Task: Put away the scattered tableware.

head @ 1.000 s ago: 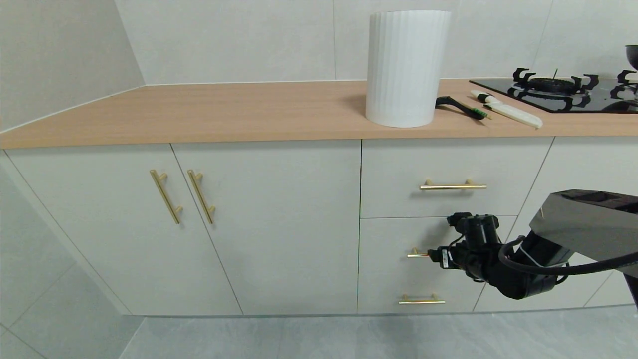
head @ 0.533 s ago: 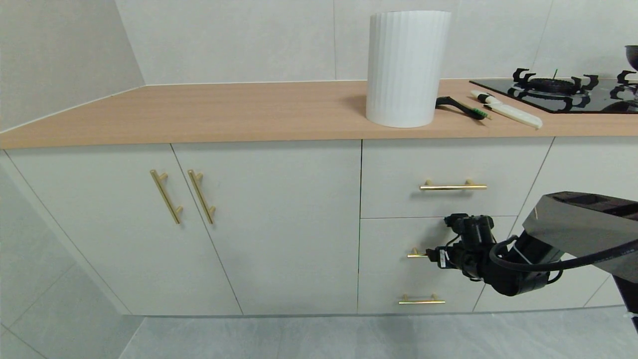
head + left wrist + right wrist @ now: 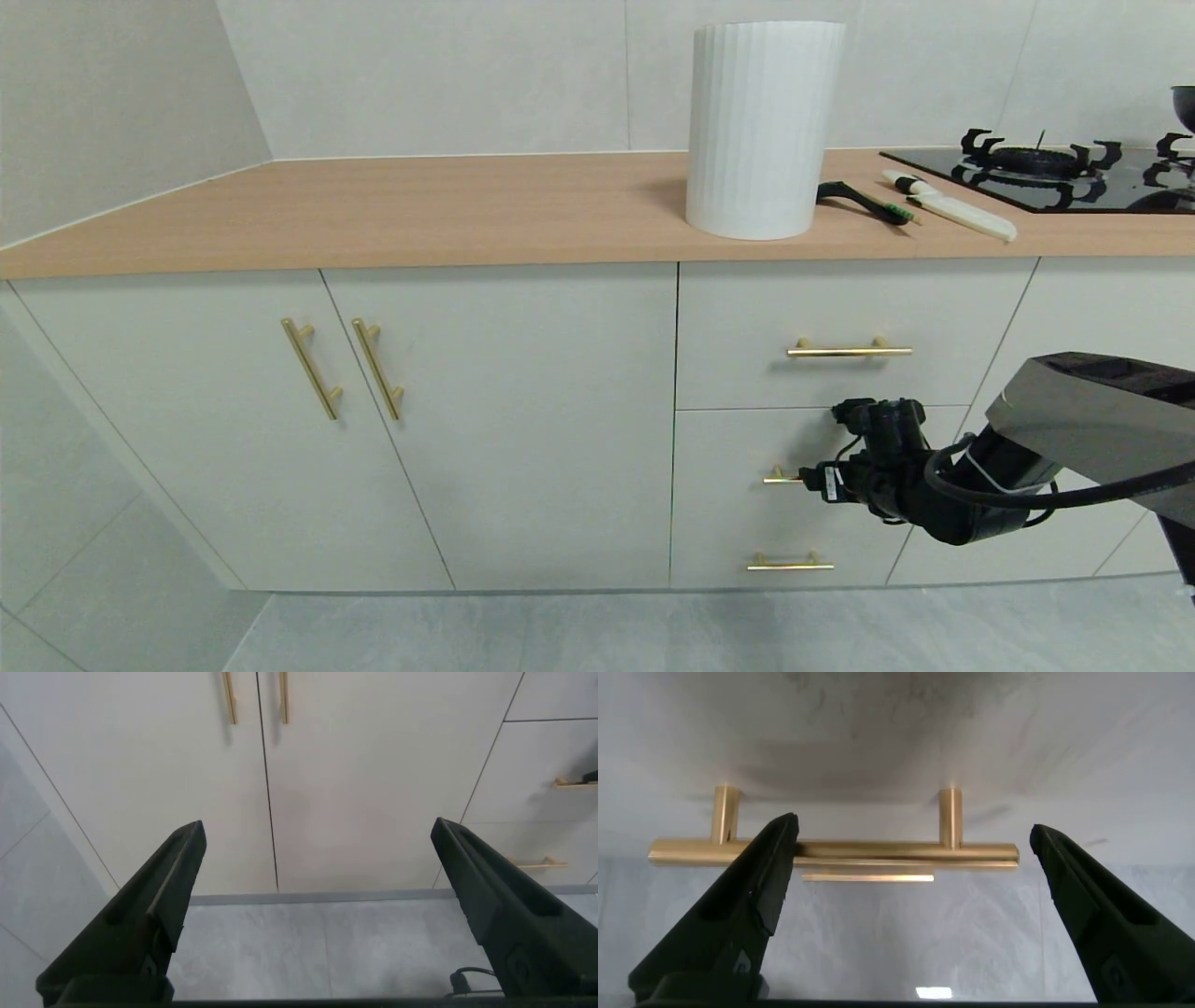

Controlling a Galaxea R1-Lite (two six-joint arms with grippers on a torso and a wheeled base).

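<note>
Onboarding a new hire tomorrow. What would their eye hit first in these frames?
Probably the tall white ribbed cylindrical container standing on the wooden countertop. Next, the right gripper, low at the middle drawer's brass bar handle, with its open fingers spread along the bar. A white knife and a black-handled utensil lie on the countertop beside the container, toward the black hob.

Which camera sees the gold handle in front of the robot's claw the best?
The right wrist view: the middle drawer handle stretches across it, both posts showing, framed by the open right claw. In the head view the claw hides all but its left end. The left wrist view catches a small far-off piece.
</note>
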